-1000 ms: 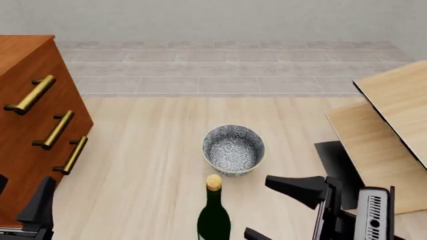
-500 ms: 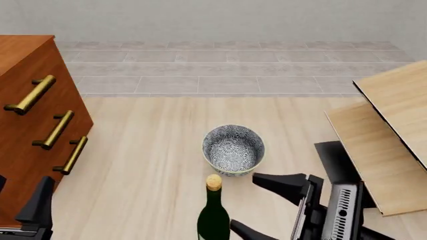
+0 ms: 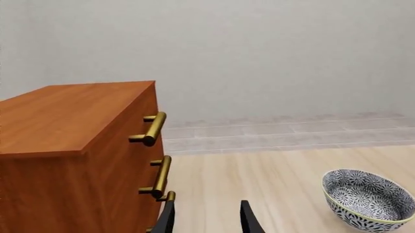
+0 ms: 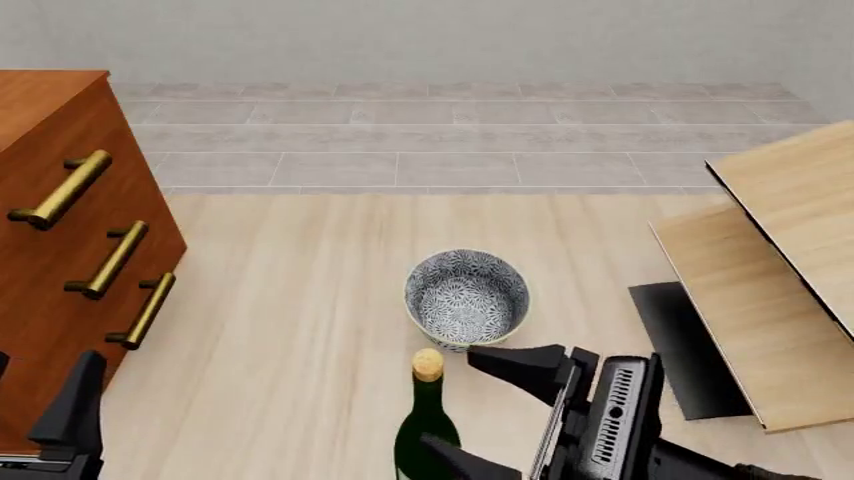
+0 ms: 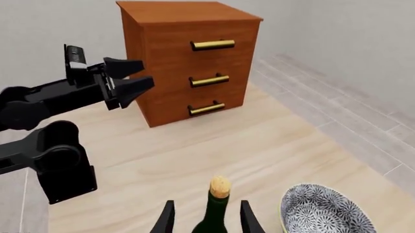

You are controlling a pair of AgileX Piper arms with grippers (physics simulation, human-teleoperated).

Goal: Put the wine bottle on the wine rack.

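Right tool (image 4: 467, 415) spread, fingers flanking the upright wine bottle (image 4: 427, 425) without touching, bowl (image 4: 467, 298) just beyond at 12 o'clock, wine rack (image 4: 781, 260) at 2 o'clock by the surface (image 4: 294, 300) edge, left tool (image 3: 206, 218) spread beside the cabinet (image 4: 67, 250) at 9 o'clock

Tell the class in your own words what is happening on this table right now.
The right claw is open around the upright wine bottle, one finger on each side of its neck, not yet gripping. The left claw is open near the drawer cabinet, holding nothing. A patterned bowl sits just behind the bottle, and the wine rack waits at the right.
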